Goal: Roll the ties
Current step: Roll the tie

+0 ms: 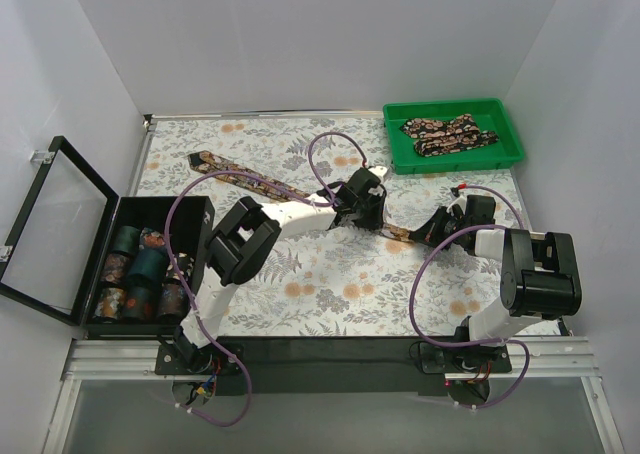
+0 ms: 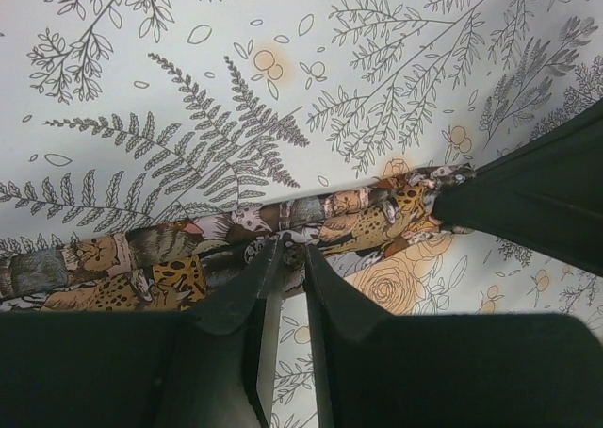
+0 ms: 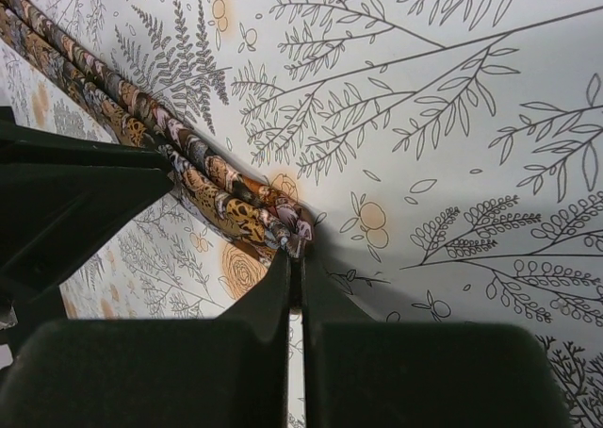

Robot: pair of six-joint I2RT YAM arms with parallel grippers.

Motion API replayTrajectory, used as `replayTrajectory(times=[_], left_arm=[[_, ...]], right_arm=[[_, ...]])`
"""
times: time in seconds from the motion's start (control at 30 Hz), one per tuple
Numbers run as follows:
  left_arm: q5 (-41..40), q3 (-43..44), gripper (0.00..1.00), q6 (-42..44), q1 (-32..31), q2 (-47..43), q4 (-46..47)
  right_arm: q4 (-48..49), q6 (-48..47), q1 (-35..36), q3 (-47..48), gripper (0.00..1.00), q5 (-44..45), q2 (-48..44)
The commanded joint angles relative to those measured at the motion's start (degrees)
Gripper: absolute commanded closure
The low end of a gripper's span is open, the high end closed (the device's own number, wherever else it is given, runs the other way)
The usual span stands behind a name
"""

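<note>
One tie (image 1: 250, 179), dark with an orange and tan print, lies stretched diagonally over the fern-patterned cloth from the back left toward the right. My left gripper (image 1: 358, 209) pinches it partway along. In the left wrist view its fingertips (image 2: 287, 249) are closed on the tie (image 2: 141, 258), which is bunched lengthwise. My right gripper (image 1: 440, 226) holds the tie's right end. In the right wrist view its jaws (image 3: 294, 251) are pressed together on the tip of the folded tie (image 3: 217, 178). The two grippers are close together, each in sight of the other's camera.
A green tray (image 1: 460, 164) at the back right holds more ties (image 1: 447, 134) in a loose heap. An open black box (image 1: 195, 214) on the left holds several rolled ties (image 1: 140, 269), its glass lid (image 1: 60, 229) folded out to the left. White walls surround the table.
</note>
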Motion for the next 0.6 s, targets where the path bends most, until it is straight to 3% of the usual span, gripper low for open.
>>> replayTrajectory(times=[0.0, 0.57], left_arm=[[-0.9, 2.2, 0.84, 0.2, -0.4, 0.8, 0.0], [-1.9, 0.1, 0.83, -0.4, -0.3, -2.1, 0.0]], right_arm=[[-2.0, 0.2, -0.2, 0.9, 0.99, -0.8, -0.3], [-7.3, -0.2, -0.2, 2.5, 0.99, 1.7, -3.3]])
